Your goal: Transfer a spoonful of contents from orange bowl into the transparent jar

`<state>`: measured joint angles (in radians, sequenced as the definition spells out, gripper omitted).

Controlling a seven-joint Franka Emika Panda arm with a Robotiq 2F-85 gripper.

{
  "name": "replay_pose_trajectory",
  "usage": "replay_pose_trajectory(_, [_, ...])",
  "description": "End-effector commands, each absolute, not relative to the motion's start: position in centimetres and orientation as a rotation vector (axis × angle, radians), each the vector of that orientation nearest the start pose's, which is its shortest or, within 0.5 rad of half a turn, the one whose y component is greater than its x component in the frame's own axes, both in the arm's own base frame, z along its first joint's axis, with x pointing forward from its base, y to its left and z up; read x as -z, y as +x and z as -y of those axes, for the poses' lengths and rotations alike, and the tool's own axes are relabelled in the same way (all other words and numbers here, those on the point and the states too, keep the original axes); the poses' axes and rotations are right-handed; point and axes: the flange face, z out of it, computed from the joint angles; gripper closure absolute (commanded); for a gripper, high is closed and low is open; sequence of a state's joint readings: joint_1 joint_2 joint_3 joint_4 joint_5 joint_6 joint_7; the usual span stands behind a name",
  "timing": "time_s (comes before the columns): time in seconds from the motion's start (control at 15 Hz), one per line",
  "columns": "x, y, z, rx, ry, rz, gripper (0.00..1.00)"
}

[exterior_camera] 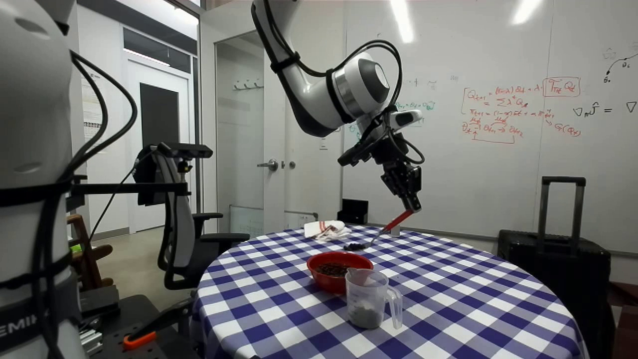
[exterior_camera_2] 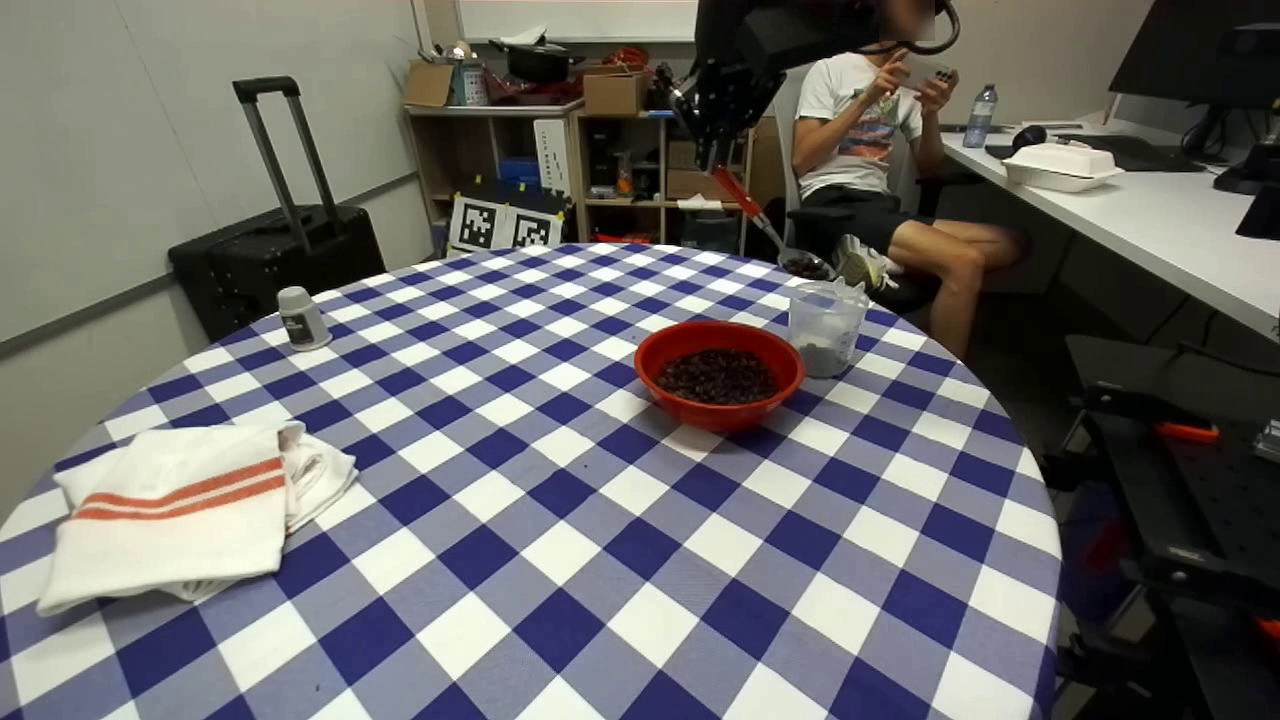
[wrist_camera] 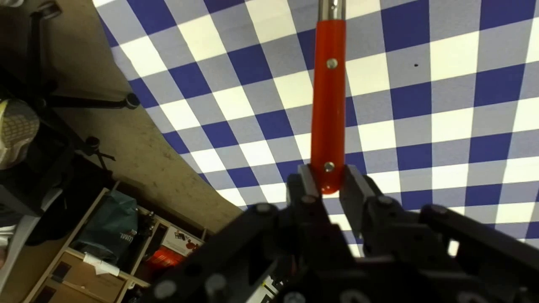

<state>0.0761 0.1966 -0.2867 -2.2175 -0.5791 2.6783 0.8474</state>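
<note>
Since the spoon (wrist_camera: 329,97) was loaded, holding its head about level made sense — dark bits (exterior_camera_2: 806,266) sat in it, seen in an exterior view. The gripper (wrist_camera: 326,179) was pinching the tail end of its red handle between both fingers, probably picked so the full length reached out and the hardware sat clear of the bowl (exterior_camera_2: 720,414) and jar (exterior_camera: 366,284). Downside, my guess: weight hung far out from the grip, so the spoon could twist. The bowl sat on the checked cloth (exterior_camera_2: 600,560) with plenty of similar bits inside. The jar stood upright just beside it, likely to make the carry short; couldn't tell if they touched. Greyish stuff (exterior_camera: 365,316) showed in the jar's bottom — no idea what. Spoon head hung in the air, clear of both; whether it was over the jar's mouth, these angles didn't settle. My read: scoop was done, dump wasn't; next called for centring over the mouth, then tipping. Towel (exterior_camera_2: 180,500) and small bottle (exterior_camera_2: 303,320) sat well apart, presumably out of the way on purpose.
</note>
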Motion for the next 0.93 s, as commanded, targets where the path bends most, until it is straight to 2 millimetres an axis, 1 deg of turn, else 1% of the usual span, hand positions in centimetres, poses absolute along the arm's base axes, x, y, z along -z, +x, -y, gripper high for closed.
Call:
replay_pose_trajectory(0.0, [-32.1,54.1,10.3,0.594,-3.212,-0.963,0.95])
replay_pose_trajectory(0.07, [-32.1,53.9,10.3,0.592,-3.205,-0.968,0.95])
replay_pose_trajectory(0.13, [-31.4,54.9,10.6,0.585,-3.228,-0.946,0.8])
replay_pose_trajectory(0.33, [-31.7,54.4,10.7,0.582,-3.222,-0.952,0.8])
replay_pose_trajectory(0.67, [-31.6,54.3,10.6,0.581,-3.222,-0.95,0.8])
replay_pose_trajectory(0.73, [-31.6,54.3,10.6,0.581,-3.222,-0.95,0.95])
replay_pose_trajectory(0.87, [-31.2,54.7,11.1,0.574,-3.226,-0.972,0.95])
